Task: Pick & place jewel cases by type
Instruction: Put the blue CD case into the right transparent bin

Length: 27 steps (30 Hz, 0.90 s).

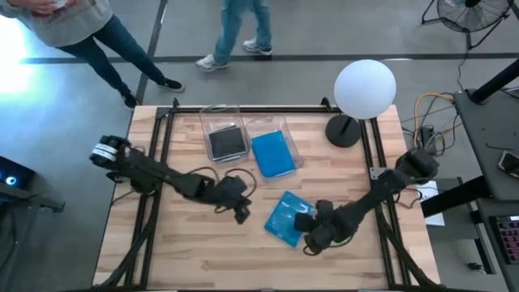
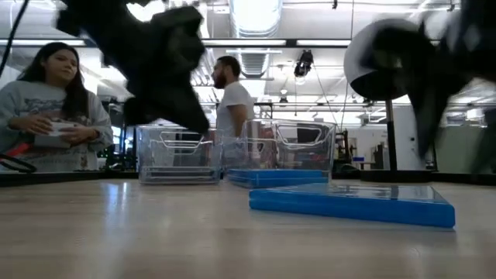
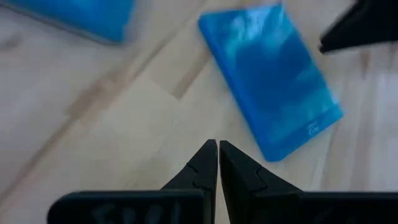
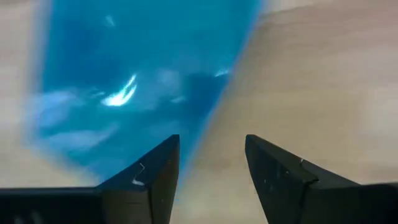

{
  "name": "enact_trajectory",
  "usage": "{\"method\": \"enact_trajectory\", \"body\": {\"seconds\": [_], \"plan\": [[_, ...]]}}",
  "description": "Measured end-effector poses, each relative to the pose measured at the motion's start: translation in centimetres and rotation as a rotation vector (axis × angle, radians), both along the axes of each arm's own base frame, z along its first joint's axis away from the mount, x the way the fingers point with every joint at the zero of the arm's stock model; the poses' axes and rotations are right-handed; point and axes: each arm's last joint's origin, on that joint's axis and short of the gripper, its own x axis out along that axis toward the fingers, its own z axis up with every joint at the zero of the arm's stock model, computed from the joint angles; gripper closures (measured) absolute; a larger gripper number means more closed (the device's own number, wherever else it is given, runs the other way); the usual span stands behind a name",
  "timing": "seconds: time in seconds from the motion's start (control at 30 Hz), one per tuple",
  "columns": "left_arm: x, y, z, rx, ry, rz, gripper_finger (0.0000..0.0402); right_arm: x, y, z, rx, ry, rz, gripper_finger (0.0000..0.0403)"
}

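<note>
One translucent blue jewel case (image 1: 285,219) lies flat on the table, right of centre, also seen in the low view (image 2: 353,203) and the left wrist view (image 3: 270,74). My right gripper (image 1: 305,221) is open. In its wrist view (image 4: 211,155) one finger stands over the case (image 4: 137,81) and the other over bare wood, astride its right edge. Whether they touch it, I cannot tell. My left gripper (image 1: 242,214) is shut (image 3: 217,149), empty, just left of that case. A dark case (image 1: 226,143) lies in the left bin and a blue one (image 1: 272,154) in the right bin.
Two clear bins (image 1: 220,120) (image 1: 284,126) stand side by side at the table's far middle. A lamp with a white globe (image 1: 365,88) stands at the far right corner. People stand beyond the far edge. Bare wood lies along the near side.
</note>
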Motion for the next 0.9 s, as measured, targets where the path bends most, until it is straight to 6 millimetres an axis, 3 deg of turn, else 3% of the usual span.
{"method": "enact_trajectory", "body": {"seconds": [0.23, 0.43, 0.6, 0.9], "plan": [[2.3, -0.4, -3.6, -0.061, 0.104, -0.153, 0.0401, 0.8, -0.1, -3.1, 0.013, 0.003, -0.011, 0.0218], [4.5, -1.2, -5.7, -0.080, 0.122, -0.230, 0.0401, 2.0, -0.7, -4.5, 0.017, -0.049, -0.038, 0.0218], [5.6, -1.8, -6.3, -0.104, 0.140, -0.305, 0.0401, 3.0, -0.7, -3.3, -0.043, -0.208, -0.048, 0.0218], [5.6, -2.2, -6.3, -0.117, 0.135, -0.379, 0.0401, 4.8, -0.8, -1.1, -0.229, -0.435, 0.023, 0.0218]]}}
